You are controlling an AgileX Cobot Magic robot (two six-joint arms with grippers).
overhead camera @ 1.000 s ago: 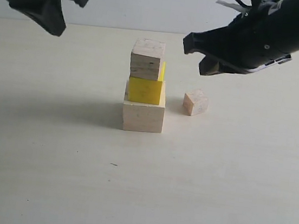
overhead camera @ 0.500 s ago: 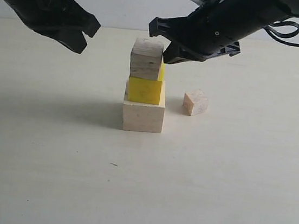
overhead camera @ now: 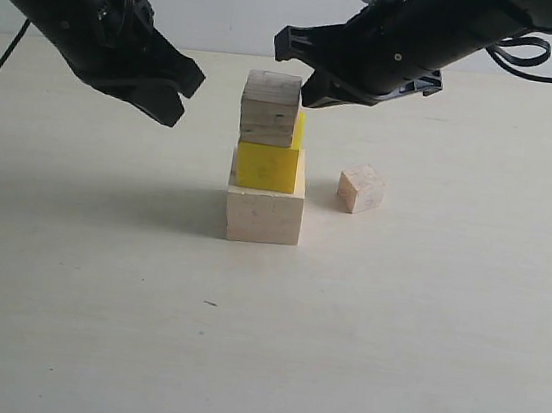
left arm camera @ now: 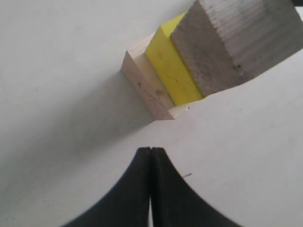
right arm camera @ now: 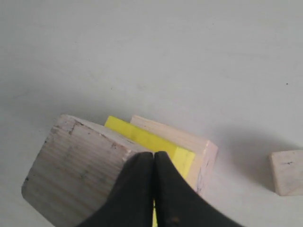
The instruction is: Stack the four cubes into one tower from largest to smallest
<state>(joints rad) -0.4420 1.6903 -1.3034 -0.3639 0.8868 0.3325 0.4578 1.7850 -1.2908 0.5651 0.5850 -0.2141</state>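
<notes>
Exterior view: raised well above the counter (overhead camera: 90, 325), looking down, mid-range, facing the three-cube stack (overhead camera: 270, 160) head-on. Both wrist views: close, angled steeply down, sharing that stack. Right wrist also catches small tan cube (right arm camera: 288, 172), 3 o'clock of stack.

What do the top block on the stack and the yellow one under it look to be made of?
Top block: bare, matte wood, probably plywood; darker bands layer its side face, and the wrist views show fine parallel lines. Yellow block: even, opaque bright yellow, no grain visible; painted wood or plastic, cannot tell which.
</notes>
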